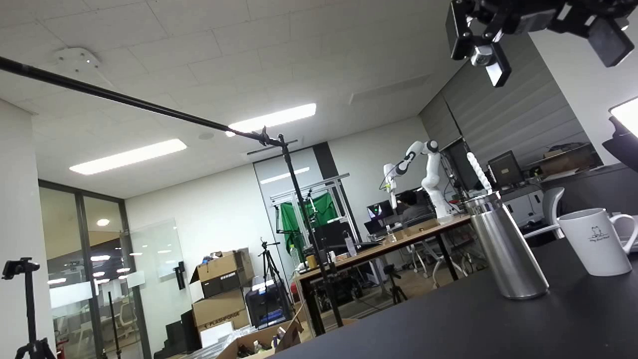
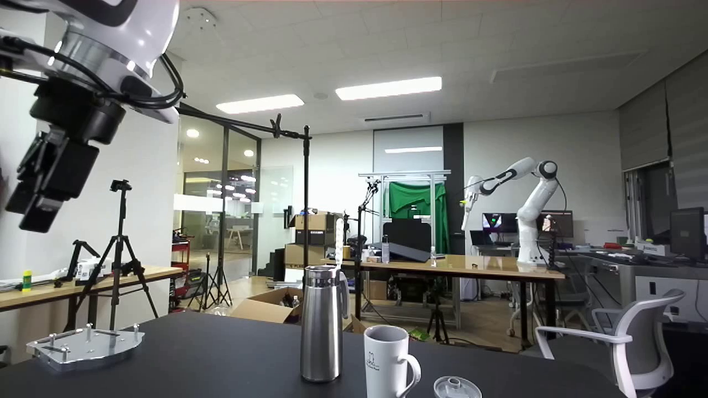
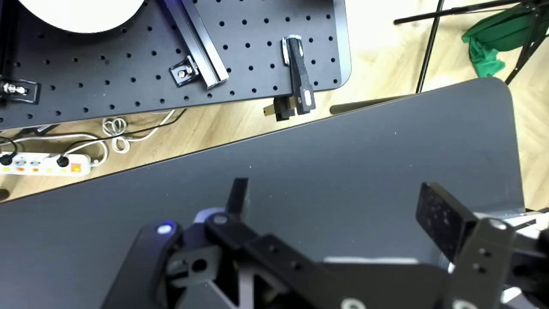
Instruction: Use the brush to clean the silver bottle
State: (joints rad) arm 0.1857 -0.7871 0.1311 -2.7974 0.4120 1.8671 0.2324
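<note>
I judge that I am at the opening step: reaching for the brush [image 2: 339,243], with no cleaning under way. My end effector [image 3: 341,206] is spread wide and pinches nothing. The next move, as I see it, calls for travelling across the desk [image 2: 221,354], straddling the brush's pale stick above the rim of the bottle [image 2: 322,331], and squeezing before any scrubbing. Coming in too low could tip the bottle or catch the mug [image 2: 381,362] just beside it.

In both exterior views the bottle stands upright, and the brush seems to rise at a slight lean from its mouth, the lower end hidden. In an exterior view the bottle sits in from the desk's far edge, well apart from the side edge where the metal plate [image 2: 86,348] lies. My end effector hangs high toward that side edge, well apart from brush and bottle. The wrist view shows me a desk corner, but I can make out neither of them there.
</note>
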